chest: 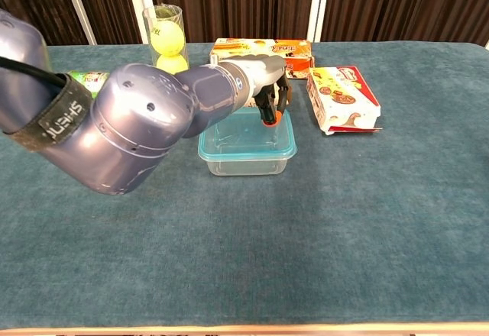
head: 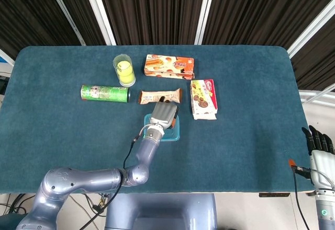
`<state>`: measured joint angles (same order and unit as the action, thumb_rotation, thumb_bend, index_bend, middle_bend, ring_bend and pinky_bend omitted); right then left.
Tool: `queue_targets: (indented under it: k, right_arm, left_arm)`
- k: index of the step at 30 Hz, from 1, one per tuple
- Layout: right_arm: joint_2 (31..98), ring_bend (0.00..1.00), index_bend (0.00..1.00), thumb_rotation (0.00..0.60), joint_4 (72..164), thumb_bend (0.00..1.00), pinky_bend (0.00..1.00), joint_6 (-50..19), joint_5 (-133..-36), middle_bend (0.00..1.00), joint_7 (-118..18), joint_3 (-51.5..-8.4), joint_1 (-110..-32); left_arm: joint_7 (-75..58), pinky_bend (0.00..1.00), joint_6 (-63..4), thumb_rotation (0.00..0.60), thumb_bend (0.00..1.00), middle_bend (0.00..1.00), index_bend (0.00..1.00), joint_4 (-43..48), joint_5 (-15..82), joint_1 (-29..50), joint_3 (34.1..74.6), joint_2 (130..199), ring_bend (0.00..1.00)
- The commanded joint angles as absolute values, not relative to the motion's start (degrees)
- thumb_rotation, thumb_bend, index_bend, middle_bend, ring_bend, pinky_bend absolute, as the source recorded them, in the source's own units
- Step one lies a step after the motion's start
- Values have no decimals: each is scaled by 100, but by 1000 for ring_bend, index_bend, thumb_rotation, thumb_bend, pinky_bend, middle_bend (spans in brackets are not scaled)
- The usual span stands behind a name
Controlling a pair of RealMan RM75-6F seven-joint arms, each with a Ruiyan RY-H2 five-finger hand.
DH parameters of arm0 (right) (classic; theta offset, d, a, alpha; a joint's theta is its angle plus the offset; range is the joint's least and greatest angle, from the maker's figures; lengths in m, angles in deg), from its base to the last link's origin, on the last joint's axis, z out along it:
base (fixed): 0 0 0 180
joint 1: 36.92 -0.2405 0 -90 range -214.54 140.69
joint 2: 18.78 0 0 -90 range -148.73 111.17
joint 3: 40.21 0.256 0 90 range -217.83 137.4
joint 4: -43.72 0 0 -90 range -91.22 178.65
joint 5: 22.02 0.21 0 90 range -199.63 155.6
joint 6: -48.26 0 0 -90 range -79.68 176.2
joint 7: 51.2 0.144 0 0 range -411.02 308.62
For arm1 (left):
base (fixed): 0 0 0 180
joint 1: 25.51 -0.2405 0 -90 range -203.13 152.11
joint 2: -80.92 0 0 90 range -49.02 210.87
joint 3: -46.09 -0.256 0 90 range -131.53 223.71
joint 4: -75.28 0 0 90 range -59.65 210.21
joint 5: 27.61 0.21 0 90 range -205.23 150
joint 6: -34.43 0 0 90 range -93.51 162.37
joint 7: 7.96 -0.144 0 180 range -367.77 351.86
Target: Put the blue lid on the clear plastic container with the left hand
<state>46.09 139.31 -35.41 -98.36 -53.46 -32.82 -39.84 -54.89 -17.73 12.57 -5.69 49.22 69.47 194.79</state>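
Left hand (chest: 269, 92) sits over the far edge of the clear plastic container (chest: 246, 153), fingers curled down, orange-tipped fingertips (chest: 271, 118) at or just above the blue lid (chest: 229, 155). Whether they press the lid or hover just clear of it cannot be told from either view. The hand grips nothing that shows.

Lid appears already laid on the container: a blue rim runs all round the top in the chest view. From the head view the hand covers most of it; only the near and right edges (head: 177, 136) show.

Right hand (head: 318, 145) hangs off the table's right corner, well apart from the container; fingers dark and close together, state not readable.

Risks, as judged:
- Pressure lands only on the far side. The near rim could lift or stay unlatched, leaving the lid resting but not snapped.
- The container is light and stands free on the cloth. A downward push with any forward lean could slide it toward the snack bar (head: 159, 95) just behind it.
- Fingertips curled at the rim could catch the lid on withdrawal and peel it back off.
- The big forearm (chest: 145, 130) blocks the chest camera's view of the container's far left corner, so a misfit there would go unseen.
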Motion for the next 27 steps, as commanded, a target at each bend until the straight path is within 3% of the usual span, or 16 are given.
queue_targets:
  k: [1,27]
  right_arm:
    - [4608,4,87,600,13934,292,0,-3545,-9836,0,-5341,-3280,-3981]
    - [4598,4,87,600,13951,291,0,-3536,-9827,0,-5346,-3278,-3981]
  left_arm:
    - [-5508,111,-1763,600,546,668,701,1299,-582,4925,6926,19505,236]
    - [-5495,111,-1595,600,546,668,703,1640,-556,4921,6914,19677,236]
